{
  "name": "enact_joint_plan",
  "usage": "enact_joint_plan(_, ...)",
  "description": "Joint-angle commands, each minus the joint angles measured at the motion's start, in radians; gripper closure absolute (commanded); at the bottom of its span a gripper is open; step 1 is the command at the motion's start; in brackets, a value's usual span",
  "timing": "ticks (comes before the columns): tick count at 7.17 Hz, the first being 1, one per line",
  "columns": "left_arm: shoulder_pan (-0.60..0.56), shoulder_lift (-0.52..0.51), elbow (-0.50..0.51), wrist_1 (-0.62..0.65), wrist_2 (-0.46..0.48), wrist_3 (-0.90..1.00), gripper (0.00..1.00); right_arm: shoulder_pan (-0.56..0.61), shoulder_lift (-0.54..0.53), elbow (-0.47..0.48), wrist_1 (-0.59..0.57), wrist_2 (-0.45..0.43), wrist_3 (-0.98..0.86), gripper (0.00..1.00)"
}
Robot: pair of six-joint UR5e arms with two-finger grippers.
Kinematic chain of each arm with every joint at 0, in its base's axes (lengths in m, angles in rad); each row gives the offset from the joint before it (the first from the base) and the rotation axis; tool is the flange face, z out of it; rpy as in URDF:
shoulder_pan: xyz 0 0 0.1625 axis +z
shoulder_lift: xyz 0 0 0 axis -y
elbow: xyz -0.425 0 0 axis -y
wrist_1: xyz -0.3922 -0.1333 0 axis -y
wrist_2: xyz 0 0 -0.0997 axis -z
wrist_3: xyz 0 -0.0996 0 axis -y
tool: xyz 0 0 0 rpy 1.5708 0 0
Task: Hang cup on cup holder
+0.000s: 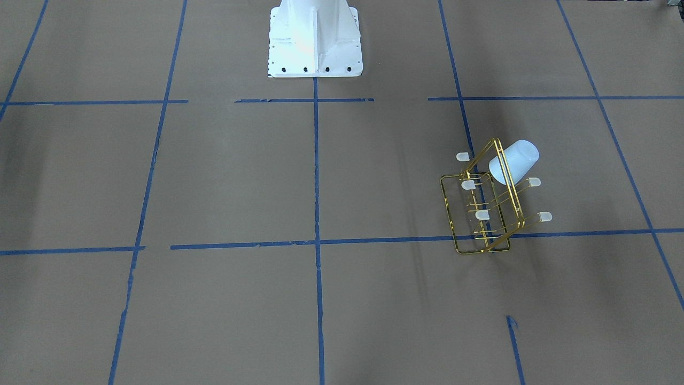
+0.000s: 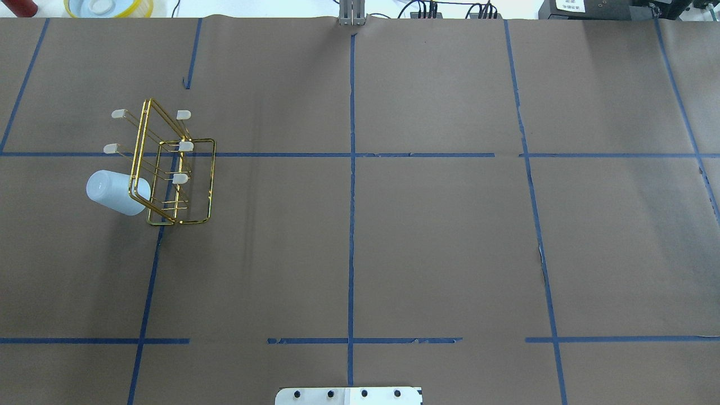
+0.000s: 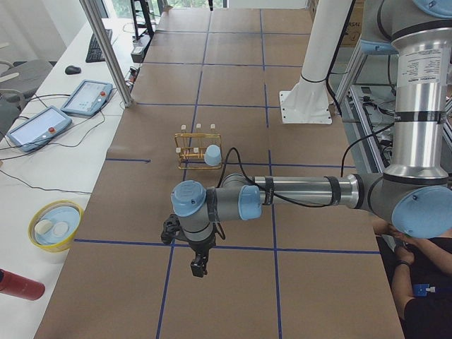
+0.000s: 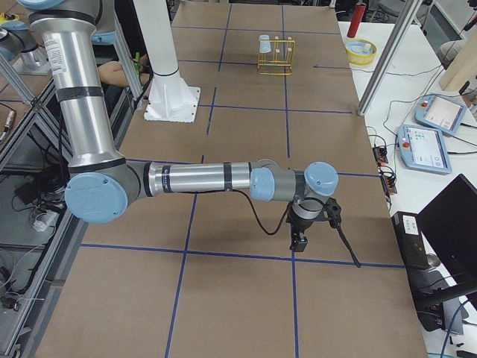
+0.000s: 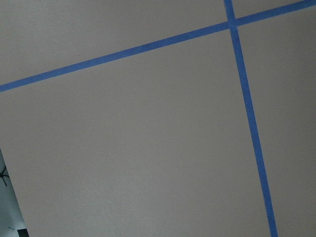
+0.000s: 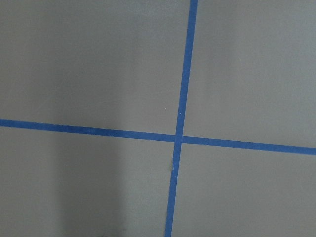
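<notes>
Since cup (image 1: 514, 160) sat tilted on a prong of cup holder (image 1: 514, 199), robot-left of bench (image 1: 214, 187), I judged a knock could slide it off or topple the thin wire frame. Only side views showed left hand (image 3: 200, 267) & right hand (image 4: 298, 240), well apart from both; clenched or released: couldn't tell. Overhead: no arms.

Brown-papered bench (image 2: 450, 236), gridded with blue tape (image 2: 351, 225), is occupied by the gold wire cup holder (image 2: 171, 169) on the robot's left and the white robot pedestal (image 1: 315, 43).
</notes>
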Motion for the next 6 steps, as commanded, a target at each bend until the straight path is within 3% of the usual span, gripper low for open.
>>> enact_joint_plan(1, 0.001, -0.002, -0.001, -0.001, -0.103, -0.087, 0.00, 0.000, 0.000, 0.000, -0.001, 0.000, 0.000, 0.00)
enact_joint_plan(6, 0.002, -0.005, -0.003, -0.090, -0.122, -0.183, 0.00, 0.000, 0.000, 0.000, 0.000, 0.000, 0.000, 0.00)
